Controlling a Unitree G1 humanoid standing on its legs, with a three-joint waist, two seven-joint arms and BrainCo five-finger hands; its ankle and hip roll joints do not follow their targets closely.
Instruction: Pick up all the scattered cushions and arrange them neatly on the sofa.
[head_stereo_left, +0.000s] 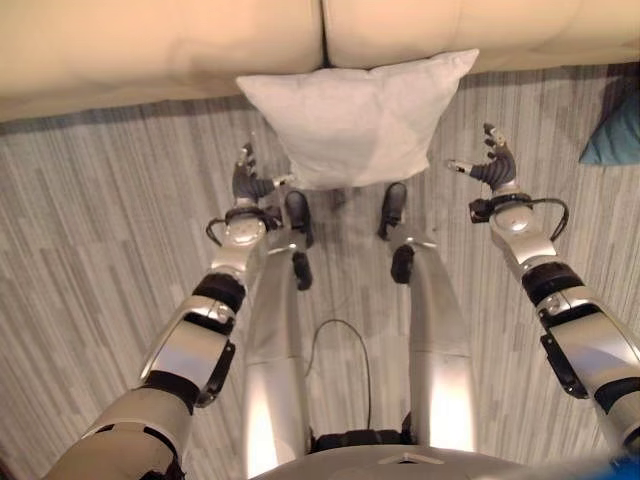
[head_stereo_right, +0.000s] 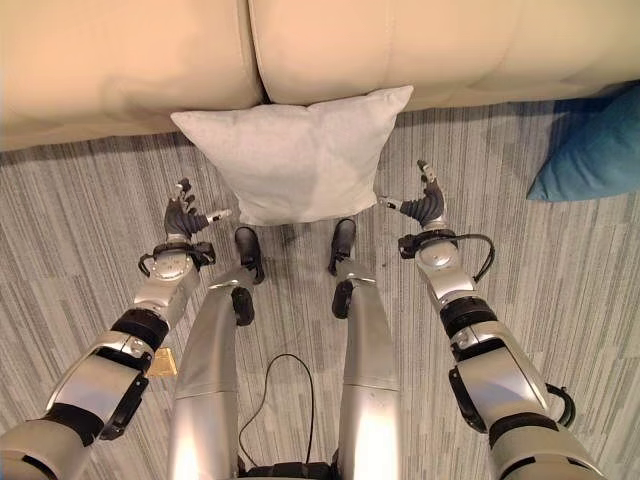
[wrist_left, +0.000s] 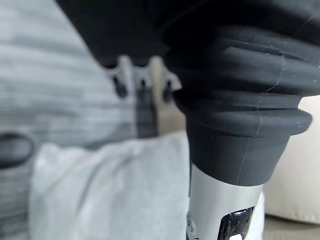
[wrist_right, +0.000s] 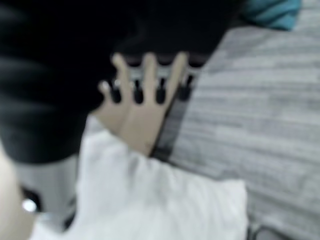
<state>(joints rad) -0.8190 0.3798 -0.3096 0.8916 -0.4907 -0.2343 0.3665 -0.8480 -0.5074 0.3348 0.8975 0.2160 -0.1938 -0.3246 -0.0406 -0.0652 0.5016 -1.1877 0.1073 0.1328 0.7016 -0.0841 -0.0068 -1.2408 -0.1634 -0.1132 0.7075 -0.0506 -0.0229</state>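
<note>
The white cushion (head_stereo_right: 295, 155) lies on the grey striped floor (head_stereo_right: 90, 230), its far edge and far right corner touching the front base of the cream sofa (head_stereo_right: 130, 60), just below the seam between the two sofa sections. It lies flat, slightly skewed, with one fairly straight edge facing me.

My left hand (head_stereo_right: 183, 215) hovers over the floor just off the cushion's near left corner, fingers spread and loose, thumb pointing toward the cushion; it grips nothing and stays clear of the fabric. My right hand (head_stereo_right: 424, 203) hangs just beside the cushion's near right edge in the same way, fingers extended and relaxed, thumb reaching inward, also empty. So the cushion sits between my two hands (neither one touching it, as far as I can see).

From my left wrist, the fingertips (wrist_left: 142, 85) show straight in a row above the pale cushion; from my right wrist, the fingers (wrist_right: 150, 82) likewise stand straight, with the white cushion below them.

A second, teal cushion (head_stereo_right: 590, 150) lies on the floor well off to my right, close to the sofa's front edge.
</note>
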